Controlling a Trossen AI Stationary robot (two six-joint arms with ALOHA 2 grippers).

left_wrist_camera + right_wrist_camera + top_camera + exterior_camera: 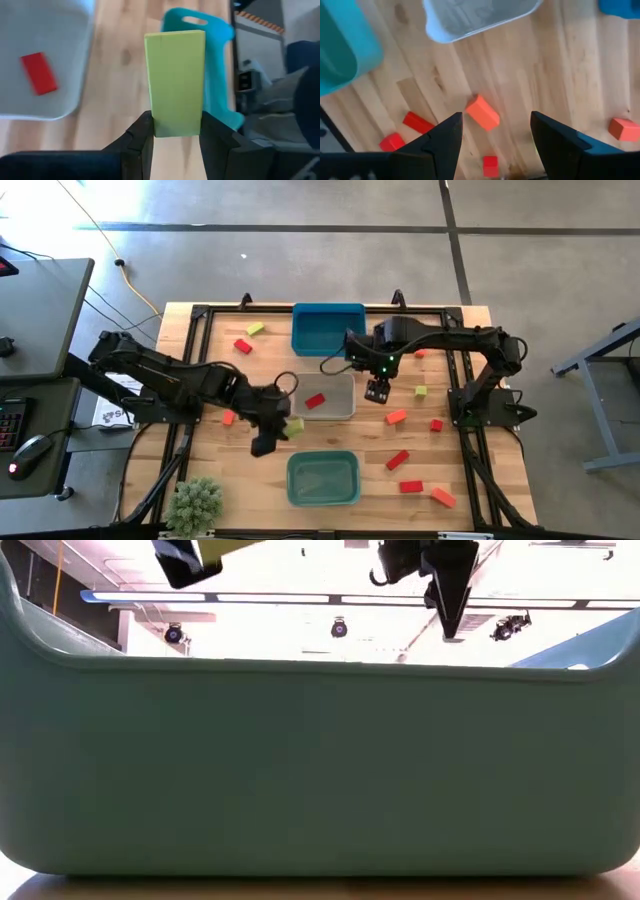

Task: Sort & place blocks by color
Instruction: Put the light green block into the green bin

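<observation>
Left claw point(282, 423) clenched on a yellow-green block point(175, 82); the wrist view shows both fingers point(141, 137) pinching its lower end, the rest standing out beyond the tips. Held at one end this way, probably so the free end can drop clear on release

Ahead of this claw on the tabletop point(220, 330): the teal bin point(323, 478), just beyond it and a little to one side. Beside it: the clear-grey bin point(340, 402) with one red block point(315, 401) lying inside. Block is carried above the wood between these two bins, touching neither. Judged: transport step, sorting one colour to its bin; which bin is meant for green I cannot tell

Low view is filled by the teal bin's wall; above its rim the held block's yellow-green edge and the dark claw show, so the load is raised off the tabletop

Right claw point(377, 389) released, jaws wide, holding nothing. It hangs just past the clear-grey bin's end. Below and ahead of it: an orange block point(482, 112) almost between the fingertips in its wrist view, apart from them. Looks like a pre-grasp hover over that block

Around the right claw: small green cube point(421, 391) beside it, more red and orange blocks point(412, 486) farther off toward the table's near edge. Behind it, the blue bin point(328, 330), nothing seen in it

Two blocks point(249, 338), red and green, lie behind the left claw near the far edge. Most blocks remain loose; sorting looks early
</observation>
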